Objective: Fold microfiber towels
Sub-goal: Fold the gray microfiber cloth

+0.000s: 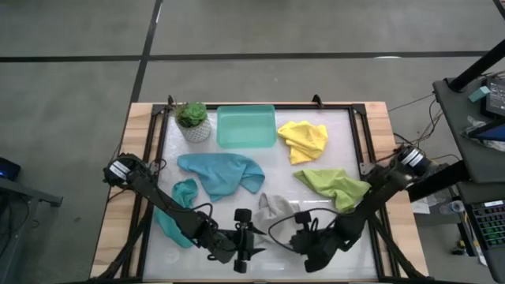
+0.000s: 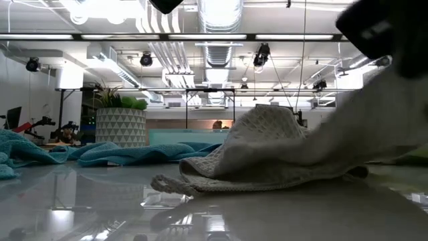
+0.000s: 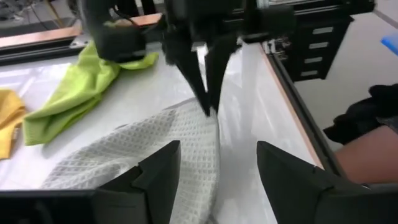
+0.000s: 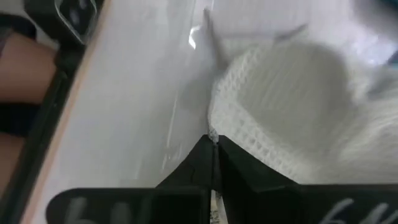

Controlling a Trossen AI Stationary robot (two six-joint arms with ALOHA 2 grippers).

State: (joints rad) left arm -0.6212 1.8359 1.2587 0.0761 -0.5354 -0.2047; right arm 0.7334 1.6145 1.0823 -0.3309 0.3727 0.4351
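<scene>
right gripper [image 4: 213, 144]: we saw it pinched shut on the grey towel [image 4: 292, 106] edge.
risk: thin pinch, we feared it slipping.

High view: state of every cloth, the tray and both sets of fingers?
Grey cloth: crumpled, one edge pinched.
Right gripper: fingers shut on the grey cloth's edge.
Left gripper: fingers open, holding nothing, beside the grey cloth.
Large teal cloth: spread loosely, wrinkled.
Small teal cloth: bunched, partly under the left arm.
Yellow cloth: crumpled.
Green cloth: rumpled, unfolded.
Tray: empty.
</scene>
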